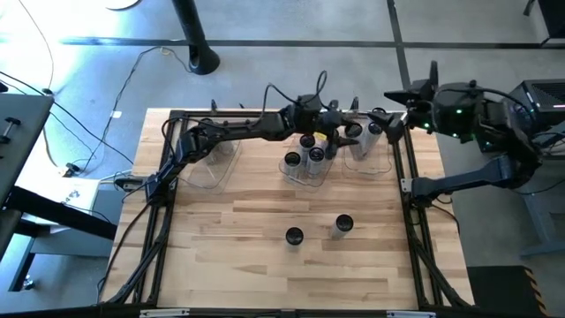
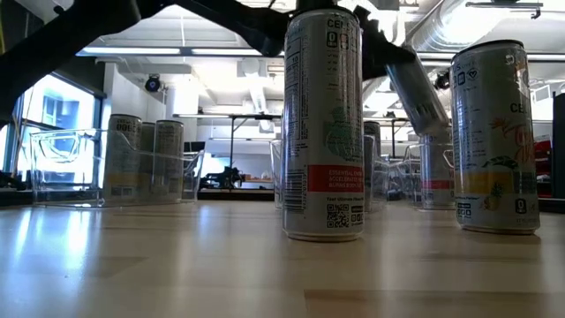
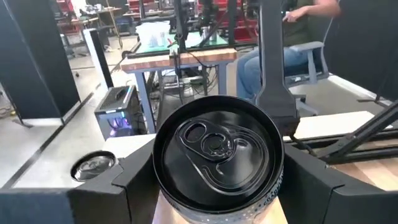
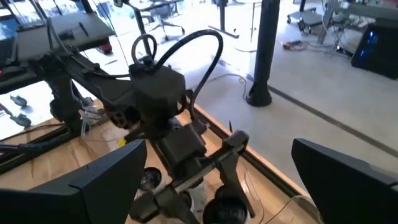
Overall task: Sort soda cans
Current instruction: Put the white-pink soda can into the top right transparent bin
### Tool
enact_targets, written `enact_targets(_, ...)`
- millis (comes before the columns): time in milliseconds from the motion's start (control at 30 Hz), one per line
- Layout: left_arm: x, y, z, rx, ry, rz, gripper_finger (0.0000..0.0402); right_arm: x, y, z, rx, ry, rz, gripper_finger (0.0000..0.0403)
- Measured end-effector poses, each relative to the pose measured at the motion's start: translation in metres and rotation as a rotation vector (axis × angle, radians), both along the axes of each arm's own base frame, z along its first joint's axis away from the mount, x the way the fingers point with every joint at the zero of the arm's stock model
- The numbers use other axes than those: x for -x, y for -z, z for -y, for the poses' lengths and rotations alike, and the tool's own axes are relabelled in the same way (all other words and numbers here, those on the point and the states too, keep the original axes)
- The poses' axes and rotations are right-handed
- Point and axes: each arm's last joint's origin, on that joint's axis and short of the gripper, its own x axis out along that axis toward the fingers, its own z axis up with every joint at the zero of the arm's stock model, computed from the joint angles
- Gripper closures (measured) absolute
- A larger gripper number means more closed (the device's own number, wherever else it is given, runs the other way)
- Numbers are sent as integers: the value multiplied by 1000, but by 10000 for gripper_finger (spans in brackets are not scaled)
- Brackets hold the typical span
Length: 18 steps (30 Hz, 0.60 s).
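My left gripper (image 1: 340,140) reaches along the far side of the table, over the clear bins, shut on a soda can (image 3: 217,149) with a dark top. My right gripper (image 1: 389,124) hangs open above the far right corner, touching nothing. In the right wrist view its fingers (image 4: 106,180) stand wide apart, with the left arm's gripper beyond them. Two soda cans (image 1: 294,236) (image 1: 343,225) stand upright on their bases on the bare wood near the middle. In the low view they are the tall can (image 2: 324,124) and the one to its right (image 2: 496,137). My left gripper pinches the can between its two fingers (image 3: 127,186), which sit on opposite sides of the side wall (image 3: 273,196) just under the top rim. The fingers come nearly level from the table's left side. The can is lifted clear and tilted, its top toward the wrist.
Three clear bins stand along the far edge. The left one (image 1: 212,157) is empty, the middle one (image 1: 311,181) holds several (image 1: 291,162) cans, and the right one (image 1: 381,157) two (image 1: 374,131). Dark frame rails (image 1: 408,212) border the table. A person (image 3: 298,37) sits beyond it.
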Motion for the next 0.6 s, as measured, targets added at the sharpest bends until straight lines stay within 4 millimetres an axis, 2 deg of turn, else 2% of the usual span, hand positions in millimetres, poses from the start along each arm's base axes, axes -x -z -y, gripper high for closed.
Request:
enact_targets(167, -3, 6, -1, -28, -26, -10, 160, -11, 9, 1, -36, 1, -76, 6)
enact_targets(367, -5, 12, 5, -54, -26, -43, 160, -17, 21, 1, -173, 60, -126, 6)
enact_targets(600, -10, 21, 15, -68, -24, -73, 160, -19, 28, -2, -291, 6, -170, 6)
